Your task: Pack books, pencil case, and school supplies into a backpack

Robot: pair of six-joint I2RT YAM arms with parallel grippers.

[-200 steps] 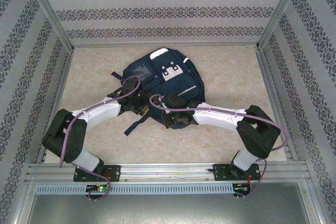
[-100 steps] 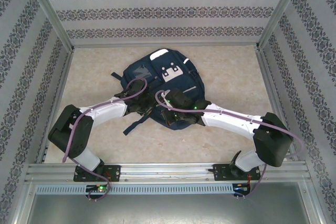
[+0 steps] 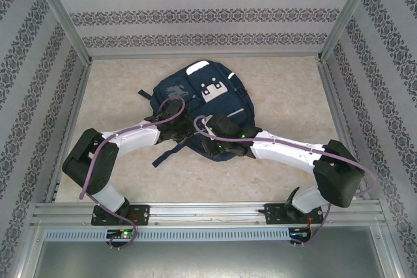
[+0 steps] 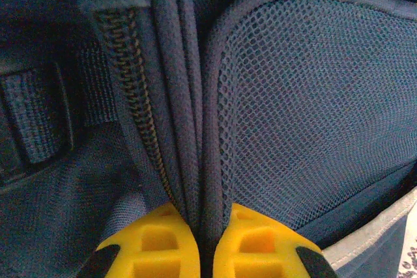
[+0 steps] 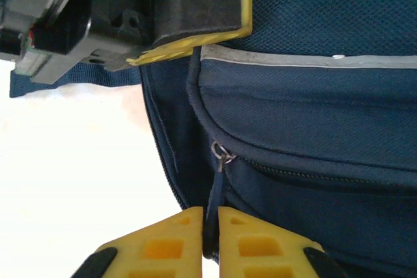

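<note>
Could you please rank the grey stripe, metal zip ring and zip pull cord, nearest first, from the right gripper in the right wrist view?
1. zip pull cord, pinched in the right gripper.
2. metal zip ring, just above the cord.
3. grey stripe, higher up, across the backpack.

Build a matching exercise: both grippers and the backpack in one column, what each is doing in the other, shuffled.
1. left gripper
2. right gripper
3. backpack

A. lies flat on the table
B. pinches the zipper pull
C. clamps a piped seam beside the mesh

Pairs: 1-C, 2-B, 3-A
</note>
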